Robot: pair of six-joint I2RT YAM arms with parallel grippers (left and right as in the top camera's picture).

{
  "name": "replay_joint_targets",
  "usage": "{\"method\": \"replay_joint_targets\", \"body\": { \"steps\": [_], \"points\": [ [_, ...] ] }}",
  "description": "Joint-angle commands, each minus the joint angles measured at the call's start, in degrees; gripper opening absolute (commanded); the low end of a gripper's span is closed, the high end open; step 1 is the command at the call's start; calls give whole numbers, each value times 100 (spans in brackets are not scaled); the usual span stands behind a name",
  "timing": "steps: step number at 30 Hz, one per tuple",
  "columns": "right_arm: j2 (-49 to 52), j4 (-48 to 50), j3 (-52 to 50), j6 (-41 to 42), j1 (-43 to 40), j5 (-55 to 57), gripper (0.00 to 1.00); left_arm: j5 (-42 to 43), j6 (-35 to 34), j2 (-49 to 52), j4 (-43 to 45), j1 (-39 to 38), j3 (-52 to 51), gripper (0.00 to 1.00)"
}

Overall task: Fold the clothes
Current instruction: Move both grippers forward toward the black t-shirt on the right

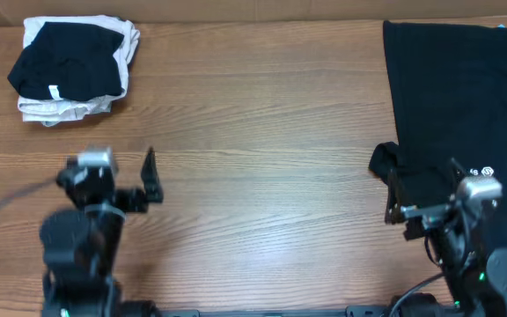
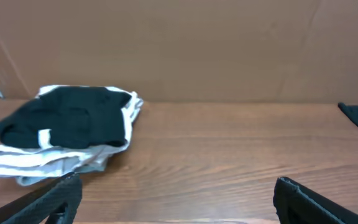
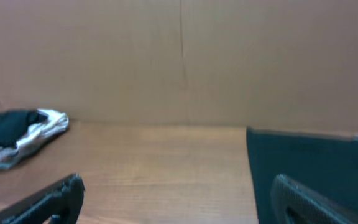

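Lying spread over the right end of the table (image 1: 262, 132), the black T-shirt (image 1: 465, 88) runs past the right edge of the overhead view, one sleeve (image 1: 384, 163) bunched at its near left corner. It looks light and limp, so I'd expect it to sag and drag wherever it isn't held. A pinch at a hem or shoulder corner seems the best hold. The right gripper (image 3: 176, 186) hangs by that sleeve, jaws spread wide and empty. The left gripper (image 2: 176, 186), equally wide and empty, sits well apart from the shirt, facing a folded stack (image 1: 73, 70) at the far left.
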Motion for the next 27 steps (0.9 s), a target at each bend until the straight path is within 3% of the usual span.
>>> {"method": "replay_joint_targets", "body": {
  "steps": [1,11,18,23,27],
  "points": [
    [796,-409,713,197,-17,11,100,317,68,970,-221,-37,903,100],
    [3661,-1993,1967,184,-22,321,100,1040,153,3547,-1456,-37,2861,100],
    [5587,-1794,1978,173,-22,284,100,1067,155,4747,-1408,-37,2892,100],
    [6546,-1473,1978,205,-24,125,100,1725,155,5195,-1108,-37,2892,100],
    [7117,-1394,1967,1167,-24,931,87,1779,155,5362,-837,-37,2892,100]
  ]
}}
